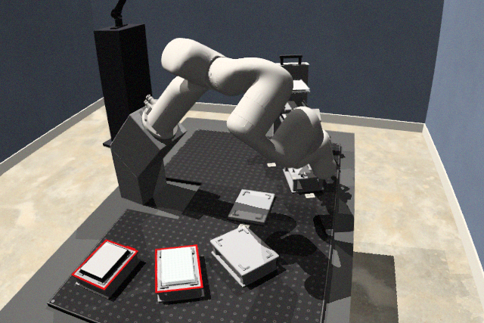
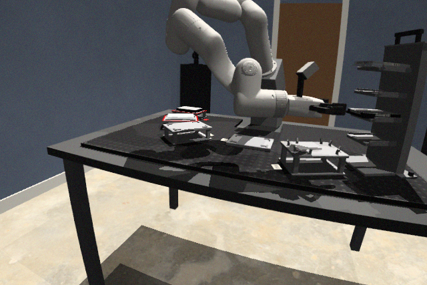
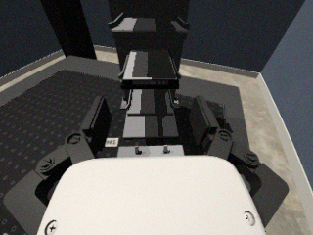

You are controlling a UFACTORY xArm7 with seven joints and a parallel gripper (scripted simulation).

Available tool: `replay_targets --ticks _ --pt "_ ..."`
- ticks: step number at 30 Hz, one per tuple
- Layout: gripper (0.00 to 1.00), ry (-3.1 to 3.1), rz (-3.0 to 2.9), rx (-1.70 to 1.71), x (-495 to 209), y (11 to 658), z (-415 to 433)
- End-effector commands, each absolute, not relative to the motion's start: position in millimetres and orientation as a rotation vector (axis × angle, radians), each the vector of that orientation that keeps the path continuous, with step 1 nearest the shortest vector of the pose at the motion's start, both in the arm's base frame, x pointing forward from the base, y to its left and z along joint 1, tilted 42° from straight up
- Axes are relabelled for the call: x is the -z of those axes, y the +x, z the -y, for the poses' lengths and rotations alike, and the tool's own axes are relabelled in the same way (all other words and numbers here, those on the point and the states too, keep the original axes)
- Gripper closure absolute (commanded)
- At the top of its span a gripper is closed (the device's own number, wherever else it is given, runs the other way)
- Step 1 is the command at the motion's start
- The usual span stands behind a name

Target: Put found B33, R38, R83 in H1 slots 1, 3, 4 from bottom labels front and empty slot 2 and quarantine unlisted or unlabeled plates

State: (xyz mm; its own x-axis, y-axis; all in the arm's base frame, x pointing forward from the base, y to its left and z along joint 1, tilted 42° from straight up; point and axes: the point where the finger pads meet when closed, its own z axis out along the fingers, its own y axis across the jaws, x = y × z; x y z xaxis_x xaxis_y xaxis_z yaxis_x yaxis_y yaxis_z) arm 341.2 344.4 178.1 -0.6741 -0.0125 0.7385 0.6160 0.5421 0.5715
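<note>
The plate hotel H1 [image 2: 396,102] stands at the right end of the table with four shelves. My gripper [image 2: 339,108] is open and empty. It lies level, pointing at the hotel's front, just short of a dark plate [image 2: 369,112] on the second shelf from the bottom. In the wrist view this plate [image 3: 149,69] lies straight ahead beyond my open fingers. Its front end looks dark, and I can read no label on it. The lowest shelf [image 3: 147,117] lies below it. The upper shelves [image 2: 377,79] are seen edge-on, so I cannot tell what they hold.
A raised nest [image 2: 311,154] stands just in front of the hotel, under my wrist. A flat nest [image 1: 252,203] and a second raised nest [image 1: 244,253] lie mid-table. Two red-framed nests [image 1: 104,260] [image 1: 178,266] at the near end each hold a plate.
</note>
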Motion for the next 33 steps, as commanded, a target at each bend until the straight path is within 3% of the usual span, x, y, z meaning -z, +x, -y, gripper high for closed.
replay_targets --ticks 1,33 --pt "0.0 -0.482 2.072 1.136 -176 337 -351" --pt "0.0 -0.481 2.071 1.136 -160 319 -389"
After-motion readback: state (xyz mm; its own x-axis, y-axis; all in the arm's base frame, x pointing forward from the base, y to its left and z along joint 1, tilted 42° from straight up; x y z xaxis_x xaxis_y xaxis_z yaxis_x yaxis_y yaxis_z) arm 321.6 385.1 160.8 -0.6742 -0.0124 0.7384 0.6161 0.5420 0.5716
